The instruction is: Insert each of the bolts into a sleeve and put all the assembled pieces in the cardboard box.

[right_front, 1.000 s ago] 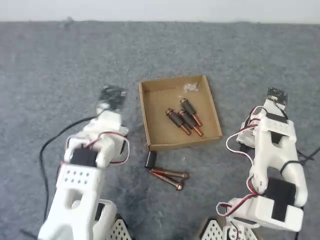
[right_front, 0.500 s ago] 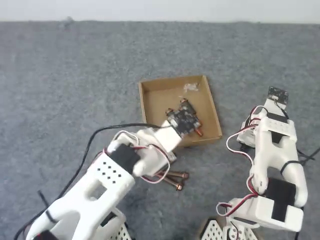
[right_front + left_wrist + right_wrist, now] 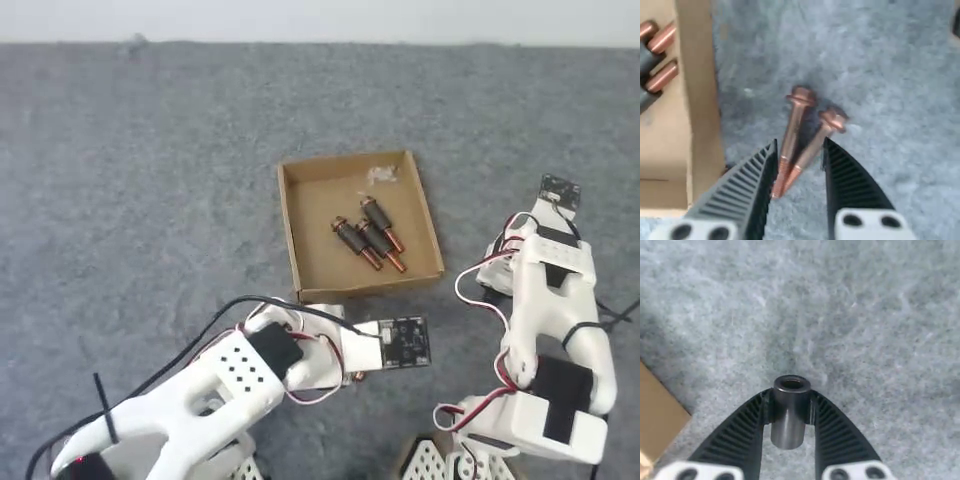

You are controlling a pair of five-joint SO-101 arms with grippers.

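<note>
Two loose copper bolts (image 3: pixel 796 131) lie side by side on the grey carpet next to the cardboard box (image 3: pixel 292 232). My left gripper (image 3: pixel 799 146) is open, with its fingers on either side of the bolts' threaded ends. Three bolts fitted with black sleeves (image 3: pixel 366 238) lie inside the box. The left arm (image 3: pixel 260 370) stretches across the carpet in front of the box, covering the bolts in the high view. My right gripper (image 3: pixel 790 397) is shut on a black sleeve (image 3: pixel 789 415), held with its bore facing outward over bare carpet. The right arm (image 3: pixel 548 290) stands to the right of the box.
The box wall (image 3: pixel 697 90) runs close beside one left finger. A corner of the box (image 3: pixel 655 425) shows near the right gripper. A small clear scrap (image 3: pixel 382 175) lies in the box's far corner. Grey carpet (image 3: pixel 150 150) spreads around the box.
The left arm has swung from the box's left side across its front and come down over the two loose bolts. The right arm has stayed put.
</note>
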